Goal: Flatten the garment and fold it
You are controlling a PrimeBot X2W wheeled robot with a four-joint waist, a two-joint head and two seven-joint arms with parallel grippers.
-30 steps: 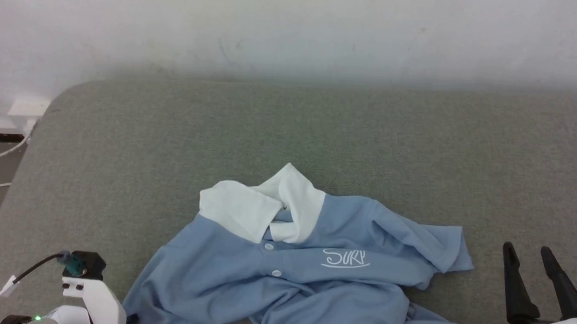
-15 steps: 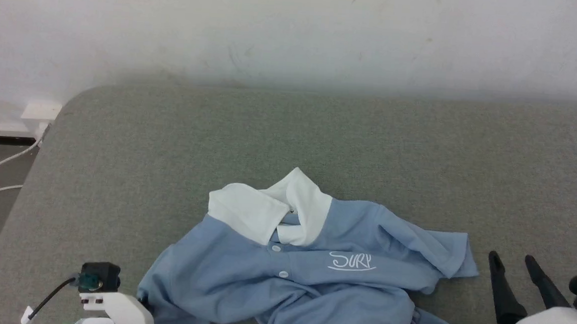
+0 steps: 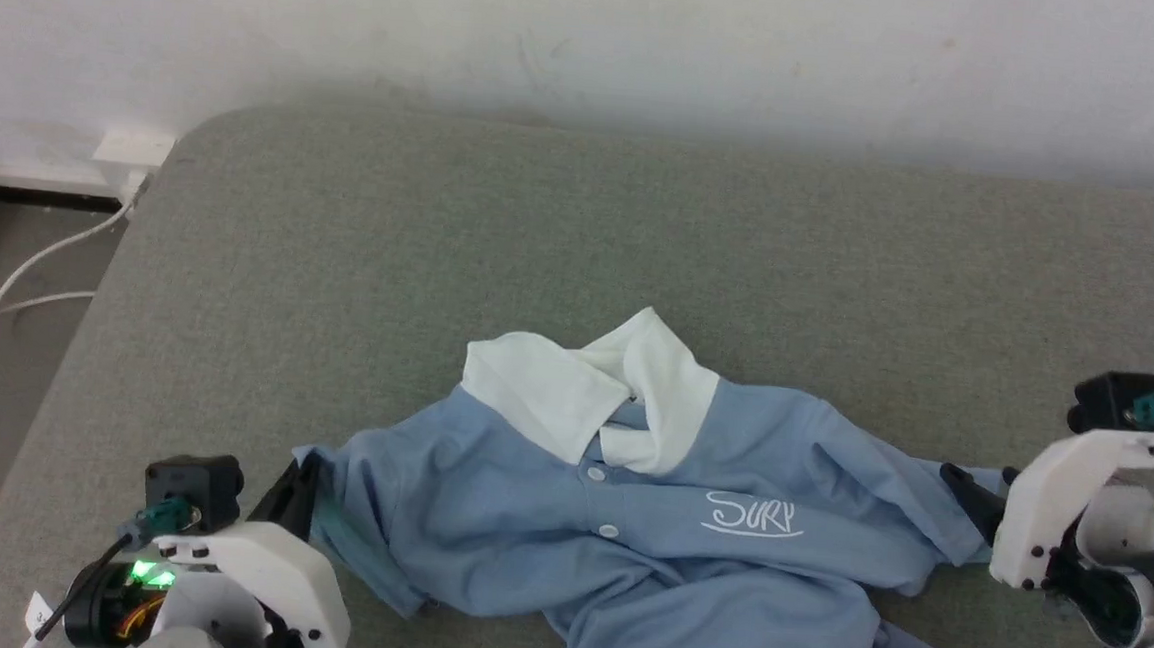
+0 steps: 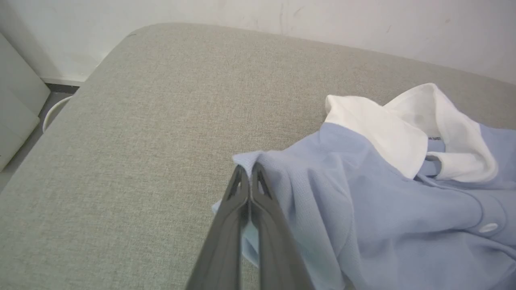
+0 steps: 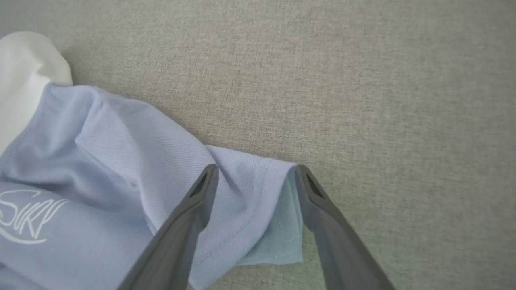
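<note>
On the grey pad, the garment lay crumpled.
Left gripper was clamped on one edge; right gripper straddled a sleeve, jaws wide, gripping nothing. Pulling now could drag the cloth sideways.

The head camera is looking forward and down from high up, taking in the grey padded surface, most of the garment, and the wall behind. The left wrist camera is looking from low and close along the left gripper at the garment's left edge, facing toward the wall, while the right wrist camera is looking steeply down along the right gripper at the opposite sleeve. All three are sharing the white collar; head and right wrist views are also sharing the lettering.
</note>
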